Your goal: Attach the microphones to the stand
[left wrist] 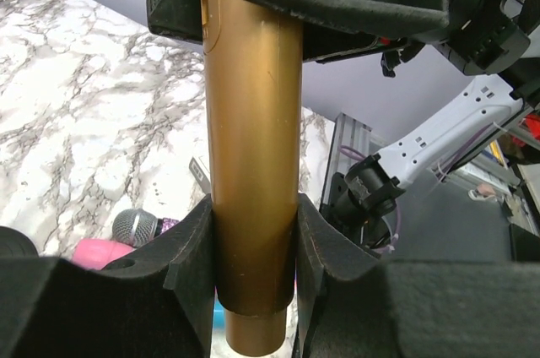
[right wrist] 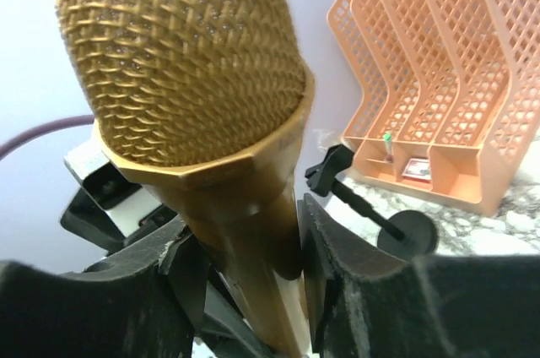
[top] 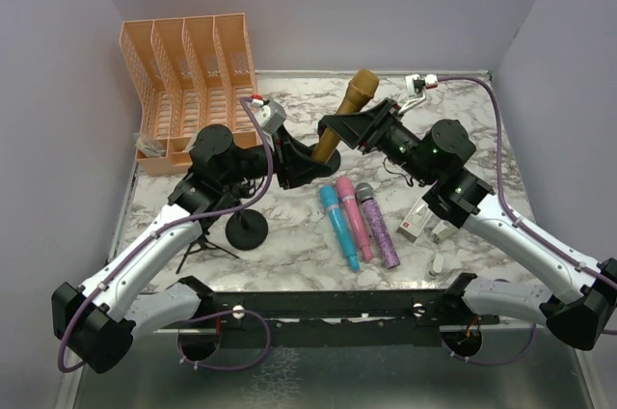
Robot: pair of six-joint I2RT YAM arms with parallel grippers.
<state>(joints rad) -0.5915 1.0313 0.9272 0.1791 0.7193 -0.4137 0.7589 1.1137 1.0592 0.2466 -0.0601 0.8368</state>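
Left gripper [top: 308,160] clamped on gold microphone [top: 355,93] low on the handle, pads tight on both sides. Right gripper [top: 355,125] flanks the neck under the mesh head; can't tell if it's pressing.

Orange file rack [top: 188,76] sits at the back-left table [top: 289,257] edge. Stand [top: 248,230] base is near the front, its pole mostly hidden behind the left arm [top: 154,255]. Gold microphone is tilted in mid-air over centre, mid-body covered by both grippers from above. Cyan microphone [top: 339,226], pink microphone [top: 353,211] and purple microphone [top: 378,226] lie side by side on the marble. Boxes [top: 416,224] are just right of them. Bare marble runs between stand base and cyan microphone. Left wrist view shows a cyan sliver and parts of the pink and purple microphones.
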